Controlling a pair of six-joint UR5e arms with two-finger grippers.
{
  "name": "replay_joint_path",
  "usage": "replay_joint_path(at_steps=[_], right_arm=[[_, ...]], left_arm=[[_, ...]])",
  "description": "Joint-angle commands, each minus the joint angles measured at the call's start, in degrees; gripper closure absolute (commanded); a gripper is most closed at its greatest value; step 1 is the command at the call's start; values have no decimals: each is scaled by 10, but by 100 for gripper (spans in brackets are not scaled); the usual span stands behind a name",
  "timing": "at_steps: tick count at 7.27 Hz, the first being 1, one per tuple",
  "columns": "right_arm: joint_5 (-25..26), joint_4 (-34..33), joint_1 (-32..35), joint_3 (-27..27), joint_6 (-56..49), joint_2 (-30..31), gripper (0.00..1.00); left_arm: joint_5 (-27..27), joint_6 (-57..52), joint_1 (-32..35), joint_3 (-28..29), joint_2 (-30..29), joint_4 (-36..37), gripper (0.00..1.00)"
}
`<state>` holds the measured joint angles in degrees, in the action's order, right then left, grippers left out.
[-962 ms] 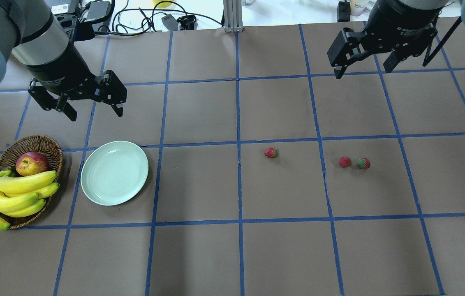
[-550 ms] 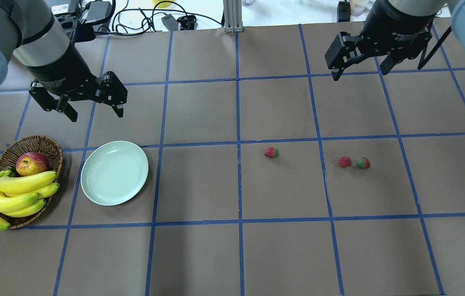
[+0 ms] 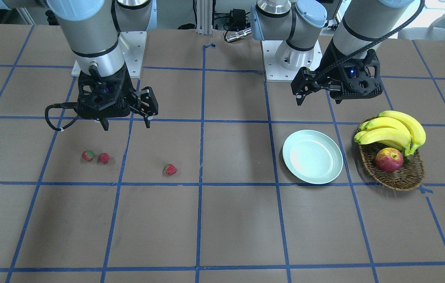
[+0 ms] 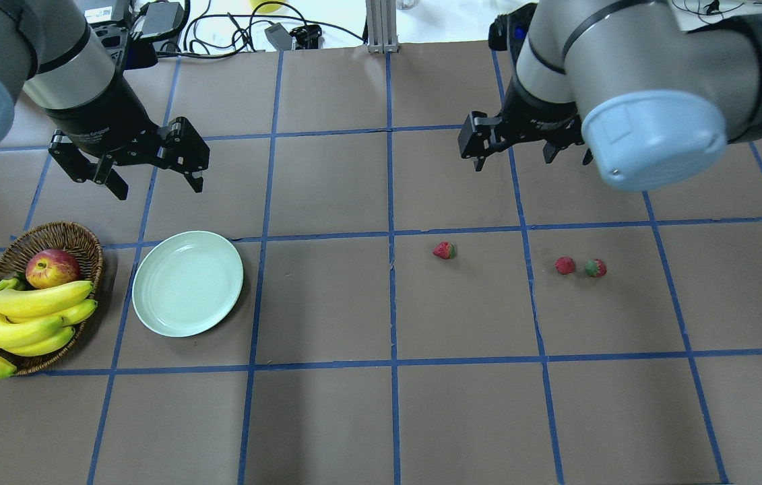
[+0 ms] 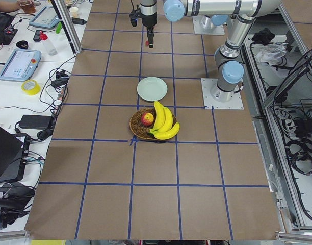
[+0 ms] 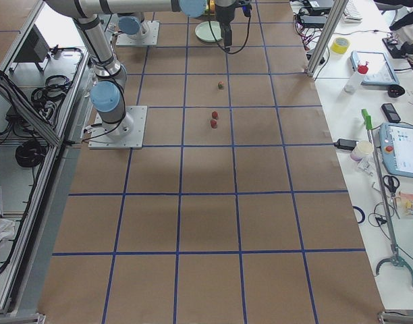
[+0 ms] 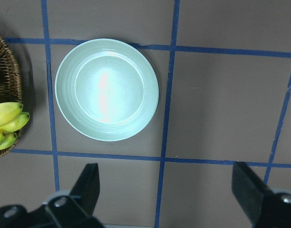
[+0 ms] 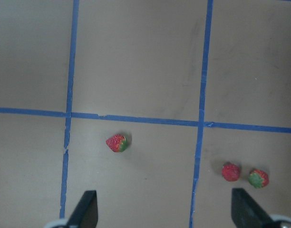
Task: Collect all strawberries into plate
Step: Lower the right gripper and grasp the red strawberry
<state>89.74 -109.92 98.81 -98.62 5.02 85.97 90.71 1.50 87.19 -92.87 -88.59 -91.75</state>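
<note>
Three strawberries lie on the brown table: one apart to the left, and two side by side. They also show in the right wrist view. The mint-green plate is bare and sits next to the basket; it also shows in the left wrist view. My right gripper is open and empty, hovering behind the strawberries. My left gripper is open and empty, hovering behind the plate.
A wicker basket with an apple and bananas stands left of the plate. Cables and gear lie beyond the table's far edge. Blue tape lines grid the table.
My right arm has swung left and nearer, so its gripper now hovers behind the strawberries. My left gripper has hardly moved. Strawberries and plate are unmoved.
</note>
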Motion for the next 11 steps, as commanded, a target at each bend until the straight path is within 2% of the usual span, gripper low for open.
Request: replay_joint_path(at_steps=[1,2,3,4,5,6,8,9,10,11], right_arm=[[-2,-109,27,-62,81,-38,0],[4,-122,47,-64,85,-75,1],[4,-180,52,-65,123,-111,1],[6,-187,52,-69,128,-129,2],[8,-208,53,-91,131,-147,6],[8,-260,53,-117,133,-161,5],[6,-282,53,-134,134,-177,8],[7,-297,53,-135,134,-181,15],[4,-297,53,-136,134,-190,15],[-1,-301,53,-135,134,-197,37]], left_arm=[[0,0,0,-1,0,0,0],[1,0,0,-1,0,0,0],[1,0,0,-1,0,0,0],[1,0,0,-1,0,0,0],[1,0,0,-1,0,0,0],[1,0,0,-3,0,0,0],[1,0,0,-5,0,0,0],[1,0,0,-6,0,0,0],[1,0,1,-6,0,0,0],[1,0,1,-6,0,0,0]])
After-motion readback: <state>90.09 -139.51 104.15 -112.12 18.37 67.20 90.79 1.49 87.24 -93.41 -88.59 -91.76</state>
